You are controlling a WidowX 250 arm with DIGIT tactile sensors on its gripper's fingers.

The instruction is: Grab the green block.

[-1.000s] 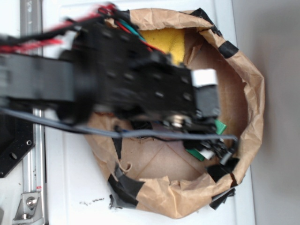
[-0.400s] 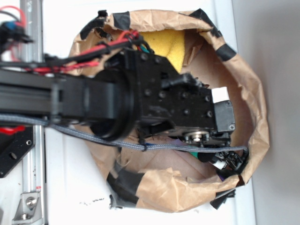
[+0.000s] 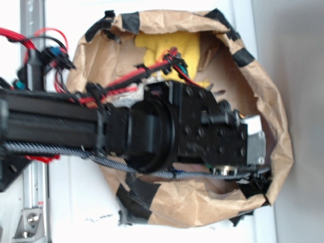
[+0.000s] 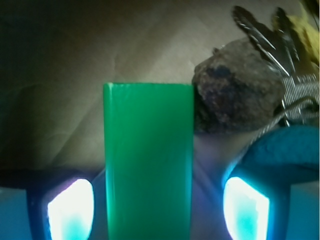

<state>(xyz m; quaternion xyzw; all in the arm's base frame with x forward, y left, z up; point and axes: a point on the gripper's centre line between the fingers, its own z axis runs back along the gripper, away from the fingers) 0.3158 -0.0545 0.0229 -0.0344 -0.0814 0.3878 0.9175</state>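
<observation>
In the wrist view the green block is a flat solid-green slab lying on brown paper, running lengthwise between my fingers. My gripper is open and straddles it. The left fingertip and right fingertip each stand a small gap off the block's long sides. In the exterior view my arm's wrist reaches into the paper bag and hides both the gripper and the block.
A dark brown lump touches the block's far right corner. A metal pronged utensil and the teal-blue ball lie to the right. The crumpled bag wall rings the space. A yellow cloth lies at the bag's far side.
My arm has moved further over the bag's lower right part and now covers the green block that showed there in the exterior view.
</observation>
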